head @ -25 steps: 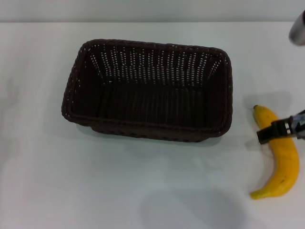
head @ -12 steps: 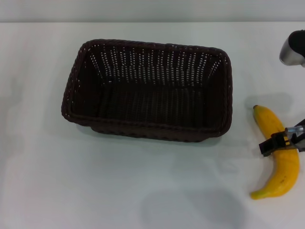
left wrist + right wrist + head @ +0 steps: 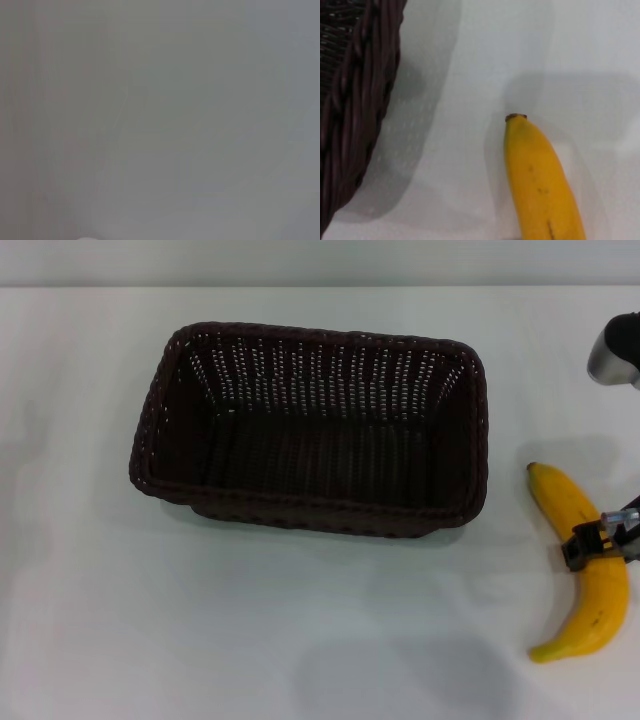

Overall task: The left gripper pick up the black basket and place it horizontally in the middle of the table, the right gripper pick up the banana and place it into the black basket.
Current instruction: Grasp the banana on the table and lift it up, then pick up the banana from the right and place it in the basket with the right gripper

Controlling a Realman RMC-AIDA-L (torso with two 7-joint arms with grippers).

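The black basket (image 3: 310,430) stands upright and empty in the middle of the white table (image 3: 150,620), long side across the view. Its woven wall also shows in the right wrist view (image 3: 355,100). The yellow banana (image 3: 585,580) lies on the table to the basket's right, its tip pointing away from me. It also shows in the right wrist view (image 3: 540,185). My right gripper (image 3: 600,538) reaches in from the right edge, with a black part across the banana's middle. Its silver wrist (image 3: 618,348) shows higher up. My left gripper is out of view.
The table's far edge (image 3: 320,286) runs along the top of the head view. A strip of bare table (image 3: 465,125) separates the basket from the banana. The left wrist view shows only a plain grey blur.
The black part of my right gripper has slid down the banana toward the near side and the right edge. The basket has not moved.
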